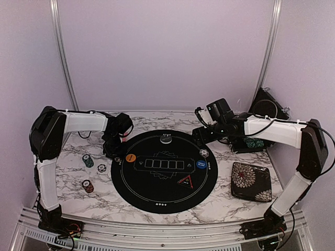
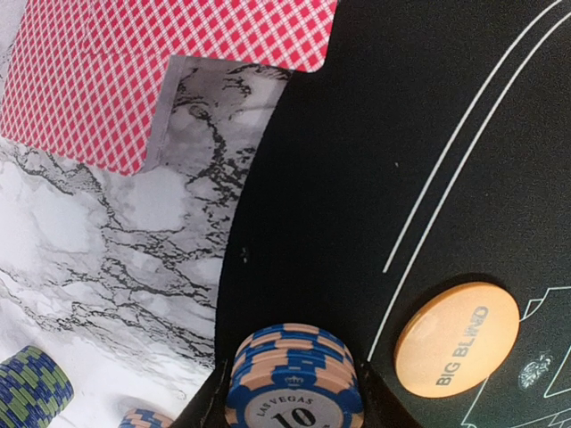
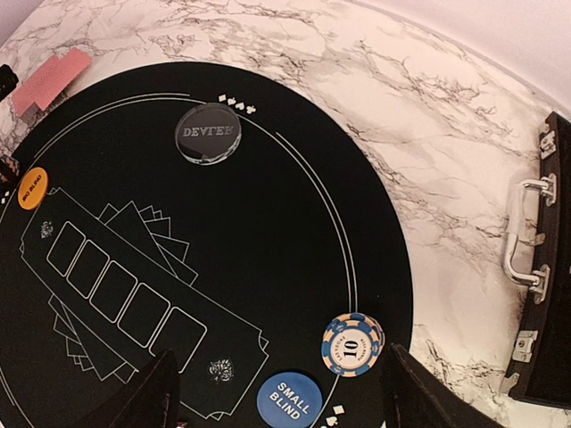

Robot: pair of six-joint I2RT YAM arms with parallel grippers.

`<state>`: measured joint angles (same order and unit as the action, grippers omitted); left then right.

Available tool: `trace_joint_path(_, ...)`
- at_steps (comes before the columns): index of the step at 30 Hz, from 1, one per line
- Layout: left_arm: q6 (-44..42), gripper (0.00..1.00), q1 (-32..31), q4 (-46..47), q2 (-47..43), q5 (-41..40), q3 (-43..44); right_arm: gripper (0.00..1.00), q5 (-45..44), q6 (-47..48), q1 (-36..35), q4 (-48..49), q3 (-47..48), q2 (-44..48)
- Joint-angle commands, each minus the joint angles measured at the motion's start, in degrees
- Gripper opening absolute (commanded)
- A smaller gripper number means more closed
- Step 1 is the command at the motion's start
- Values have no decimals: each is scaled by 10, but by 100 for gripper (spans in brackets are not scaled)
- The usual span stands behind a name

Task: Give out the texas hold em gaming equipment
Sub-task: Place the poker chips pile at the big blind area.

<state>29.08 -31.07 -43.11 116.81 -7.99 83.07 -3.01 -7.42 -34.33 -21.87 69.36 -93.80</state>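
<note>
My left gripper (image 1: 115, 153) is shut on a blue-and-orange poker chip stack (image 2: 294, 382) at the left edge of the round black mat (image 1: 157, 193). The orange Big Blind button (image 2: 457, 339) lies just right of it on the mat. Pink-red-backed cards (image 2: 134, 71) lie on the marble beyond. My right gripper (image 3: 281, 401) hangs open above the mat's right side. Under it lie the blue Small Blind button (image 3: 290, 401) and another blue-and-orange chip stack (image 3: 353, 344), neither touched. A Dealer button (image 3: 208, 132) sits at the mat's far edge. The triangle marker (image 1: 186, 181) lies near the front right.
Three more chip stacks stand on the marble left of the mat: a green-blue one (image 1: 88, 160), a pale one (image 1: 101, 168) and a red one (image 1: 88, 185). A floral-patterned case (image 1: 251, 181) lies to the right. An open black case (image 3: 544, 267) stands at the back right.
</note>
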Motion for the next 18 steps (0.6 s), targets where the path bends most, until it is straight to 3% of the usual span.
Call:
trace_joint_path(1,-7,39,2,-13,12,-4,16,75,4,3,6,-2,0,0)
trace_joint_path(18,-7,48,2,-9,9,-3,-1,75,5,3,7,-1,-1,-1)
